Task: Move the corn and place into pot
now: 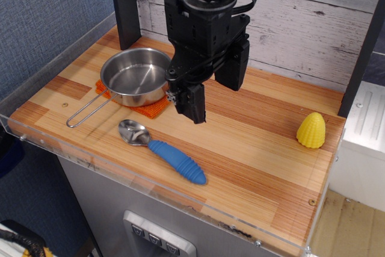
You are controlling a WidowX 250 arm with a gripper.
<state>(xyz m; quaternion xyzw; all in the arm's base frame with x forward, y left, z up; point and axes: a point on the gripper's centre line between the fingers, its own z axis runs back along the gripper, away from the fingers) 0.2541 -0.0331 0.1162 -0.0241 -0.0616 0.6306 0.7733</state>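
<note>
The yellow toy corn (311,130) stands upright on the wooden table near its right edge. The shiny steel pot (135,76) sits at the back left on an orange cloth (151,108), its wire handle pointing to the front left; it is empty. My black gripper (212,88) hangs above the table just right of the pot, far left of the corn. Its jaws stand apart and hold nothing.
A metal spoon with a ribbed blue handle (175,161) lies in front of the pot. A clear plastic rim runs along the table's front and left edges. Dark posts stand at the back left (125,4) and right (364,46). A white plank wall is behind.
</note>
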